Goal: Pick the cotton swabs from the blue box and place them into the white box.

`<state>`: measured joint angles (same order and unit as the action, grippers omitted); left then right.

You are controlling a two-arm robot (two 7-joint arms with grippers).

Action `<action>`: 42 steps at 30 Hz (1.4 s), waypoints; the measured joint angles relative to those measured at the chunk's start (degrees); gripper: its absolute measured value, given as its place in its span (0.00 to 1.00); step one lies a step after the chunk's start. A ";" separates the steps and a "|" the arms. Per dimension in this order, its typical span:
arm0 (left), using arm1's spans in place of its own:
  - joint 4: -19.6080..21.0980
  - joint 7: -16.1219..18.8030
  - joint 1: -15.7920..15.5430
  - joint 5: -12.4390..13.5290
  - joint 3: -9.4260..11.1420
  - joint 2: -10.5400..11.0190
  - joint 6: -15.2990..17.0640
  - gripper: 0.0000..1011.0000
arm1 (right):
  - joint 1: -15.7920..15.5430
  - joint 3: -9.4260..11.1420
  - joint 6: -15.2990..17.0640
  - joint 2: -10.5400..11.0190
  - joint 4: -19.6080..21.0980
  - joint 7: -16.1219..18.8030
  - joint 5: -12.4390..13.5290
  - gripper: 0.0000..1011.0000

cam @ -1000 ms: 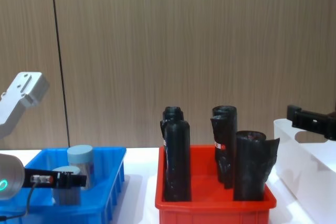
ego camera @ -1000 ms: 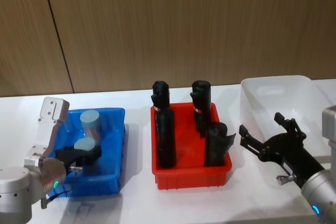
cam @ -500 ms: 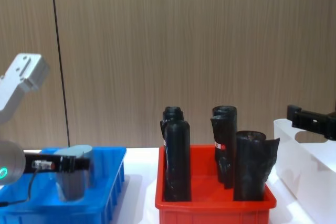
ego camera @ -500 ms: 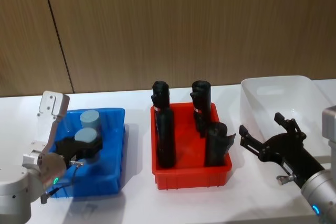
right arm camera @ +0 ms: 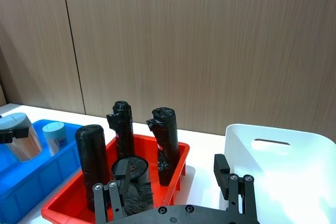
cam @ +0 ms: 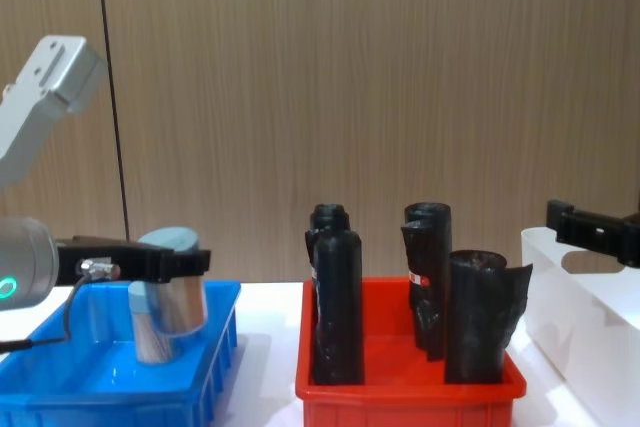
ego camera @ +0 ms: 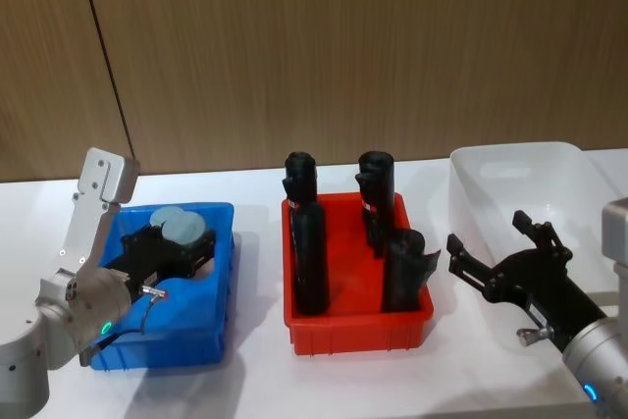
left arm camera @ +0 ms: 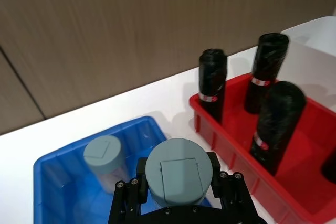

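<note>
Jar of cotton swabs (left arm camera: pixel 178 170) clamped in your left gripper (ego camera: pixel 179 245), held over blue box (ego camera: pixel 218 287); second jar (left arm camera: pixel 103 156) inside. Right gripper (ego camera: pixel 488 233) splayed wide beside white box (ego camera: pixel 510 159).

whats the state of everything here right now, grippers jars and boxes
left gripper: shut on the held swab jar, raised over the blue box
held swab jar: lid on, gripped by its sides
second swab jar: standing in the blue box, lid on
white box: no jar in it yet
right gripper: open, hovering beside the white box
black rolls: upright in the red bin
</note>
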<state>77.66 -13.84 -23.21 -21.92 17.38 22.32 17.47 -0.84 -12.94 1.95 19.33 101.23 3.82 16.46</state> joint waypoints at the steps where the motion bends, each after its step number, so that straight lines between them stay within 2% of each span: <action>1: 0.24 -0.46 0.05 0.01 0.00 0.08 -0.11 0.66 | 0.00 0.00 0.00 0.00 0.00 0.00 0.00 0.99; 12: 2.30 -8.97 0.12 0.09 0.04 0.90 -1.72 0.66 | 0.00 0.00 0.00 0.00 0.00 0.00 0.00 0.99; 19: 2.42 -15.74 -0.56 0.04 0.30 1.13 -2.91 0.66 | 0.00 0.00 0.00 0.00 0.00 0.00 0.00 0.99; 25: 1.83 -21.28 -1.32 -0.08 0.64 1.15 -3.92 0.66 | 0.00 0.00 0.00 0.00 0.00 0.00 0.00 0.99; 26: 1.83 -21.28 -1.32 -0.08 0.64 1.15 -3.92 0.66 | 0.00 0.00 0.00 0.00 0.00 0.00 0.00 0.99; 28: 1.48 -24.14 -1.73 -0.10 0.82 1.11 -4.47 0.66 | 0.00 0.00 0.00 0.00 0.00 0.00 0.00 0.99; 34: 0.84 -28.35 -2.43 -0.10 1.18 0.99 -5.32 0.66 | 0.00 0.00 0.00 0.00 0.00 0.00 0.00 0.99; 38: 0.13 -33.36 -3.24 -0.04 1.65 0.77 -6.38 0.66 | 0.00 0.00 0.00 0.00 0.00 0.00 0.00 0.99; 42: -0.40 -36.74 -3.88 0.09 2.04 0.55 -7.11 0.66 | 0.00 0.00 0.00 0.00 0.00 0.00 0.00 0.99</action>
<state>77.26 -50.57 -27.10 -21.83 19.42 22.87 10.35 -0.84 -12.94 1.95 19.33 101.23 3.83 16.46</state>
